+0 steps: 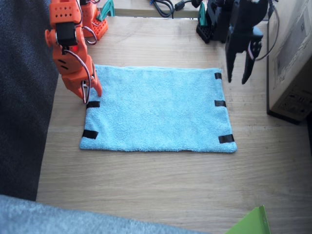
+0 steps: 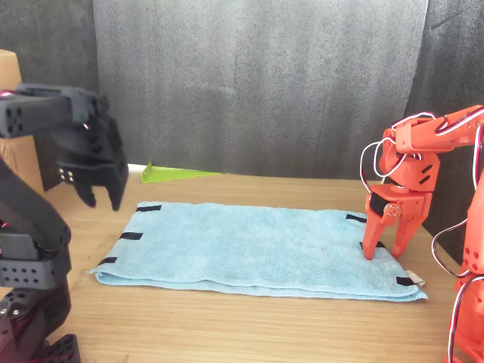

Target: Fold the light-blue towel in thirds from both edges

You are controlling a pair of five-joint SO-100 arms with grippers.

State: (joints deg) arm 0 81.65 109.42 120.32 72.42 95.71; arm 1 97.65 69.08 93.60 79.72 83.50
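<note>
The light-blue towel (image 1: 156, 109) (image 2: 249, 242) lies spread out on the wooden table. Black tape strips mark its two short edges (image 1: 92, 104) (image 1: 220, 103). A small white tag (image 2: 413, 277) sticks out at one corner. My orange right gripper (image 1: 90, 95) (image 2: 385, 252) points down, open, with its fingertips on the towel's short edge near the middle tape strip. The black left gripper (image 1: 239, 78) (image 2: 102, 198) hangs open above the opposite short edge, near its far tape strip (image 1: 218, 75), clear of the cloth.
A cardboard box (image 1: 292, 58) stands beside the left arm. Dark fabric (image 1: 24, 97) runs along the right arm's side of the table, and greyish-blue fabric (image 1: 48, 219) lies at the near edge. A green sheet (image 1: 251, 224) (image 2: 174, 174) sits at a corner. Cables (image 1: 161, 7) lie at the back.
</note>
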